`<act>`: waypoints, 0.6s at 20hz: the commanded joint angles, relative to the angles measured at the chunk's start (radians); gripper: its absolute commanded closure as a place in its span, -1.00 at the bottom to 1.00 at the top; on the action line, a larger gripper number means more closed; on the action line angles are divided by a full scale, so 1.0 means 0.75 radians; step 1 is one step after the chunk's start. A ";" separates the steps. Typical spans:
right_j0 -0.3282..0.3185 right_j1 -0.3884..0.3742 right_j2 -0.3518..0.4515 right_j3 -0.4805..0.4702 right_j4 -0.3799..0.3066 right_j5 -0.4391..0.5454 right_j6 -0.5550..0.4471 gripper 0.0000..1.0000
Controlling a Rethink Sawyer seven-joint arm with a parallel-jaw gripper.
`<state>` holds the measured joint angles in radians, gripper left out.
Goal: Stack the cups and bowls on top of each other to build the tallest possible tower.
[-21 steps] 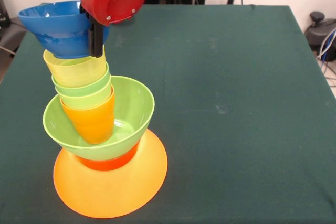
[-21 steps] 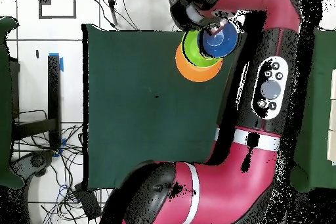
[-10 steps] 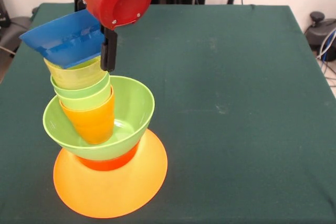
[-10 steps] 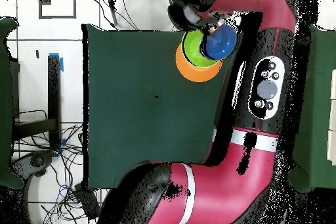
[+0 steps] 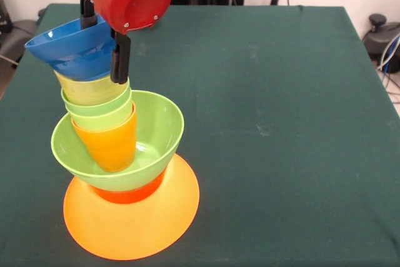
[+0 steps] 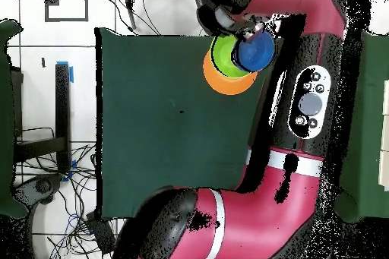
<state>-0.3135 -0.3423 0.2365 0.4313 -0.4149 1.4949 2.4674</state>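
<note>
The tower stands at the front left in the front view. A wide orange bowl (image 5: 134,226) lies upside down as its base. On it come a small orange-red bowl (image 5: 128,194) and a lime green bowl (image 5: 159,132). Inside that bowl leans a nest of an orange cup (image 5: 112,145), a lime green cup (image 5: 103,115) and a yellow cup (image 5: 89,90). A blue bowl (image 5: 69,48) rests tilted on the yellow cup. My gripper (image 5: 103,48) is open at the blue bowl's right wall, one finger (image 5: 119,57) outside it. From overhead the blue bowl (image 6: 255,51) covers the cups.
The green cloth table (image 5: 281,123) stretches to the right of the tower. The tower sits close to the table's left and front edges. In the overhead view my red arm (image 6: 304,104) runs along the table's right side.
The blue bowl was tipped steeply half a second ago; it now sits lower and less tilted on the yellow cup. My gripper shifted slightly left with it.
</note>
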 commanded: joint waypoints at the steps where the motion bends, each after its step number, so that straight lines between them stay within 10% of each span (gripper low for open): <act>1: 0.051 0.009 -0.002 0.153 -0.002 -0.045 -0.052 -1.00; 12: 0.057 0.020 -0.018 0.134 0.017 -0.025 -0.045 -1.00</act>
<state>-0.3021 -0.3421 0.2046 0.4313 -0.4085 1.4949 2.4674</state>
